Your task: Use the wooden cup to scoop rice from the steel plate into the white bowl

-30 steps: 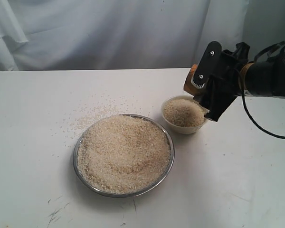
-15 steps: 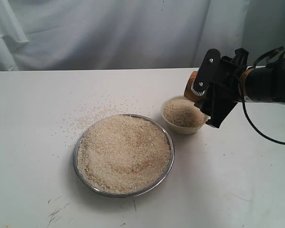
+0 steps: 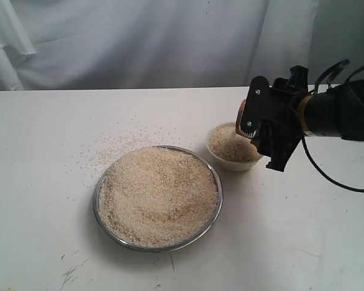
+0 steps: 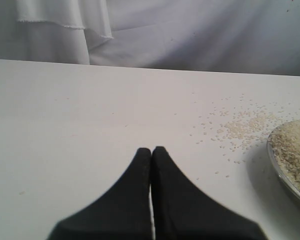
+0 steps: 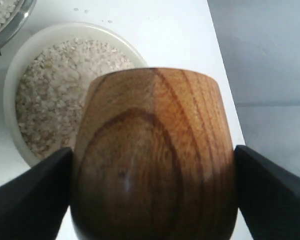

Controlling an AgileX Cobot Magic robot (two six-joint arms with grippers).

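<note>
White tabletop (image 3: 42, 182): within the last second our right gripper (image 3: 264, 130), clamped on the wooden cup (image 5: 150, 155), rolled further over the white bowl (image 3: 230, 165) at the steel plate's (image 3: 170, 247) two o'clock. Rice (image 3: 229, 147) heaps there, so we judge this pour finished. Left gripper (image 4: 151, 156) sits pinched together.

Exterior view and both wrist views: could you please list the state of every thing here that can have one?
steel plate, heaped full of rice.
white bowl, nearly full of rice.
wooden cup, gripped by the right fingers, held at the bowl's edge; inside hidden.
left fingers, shut, holding nothing.
table, loose grains scattered beside the plate.
</note>
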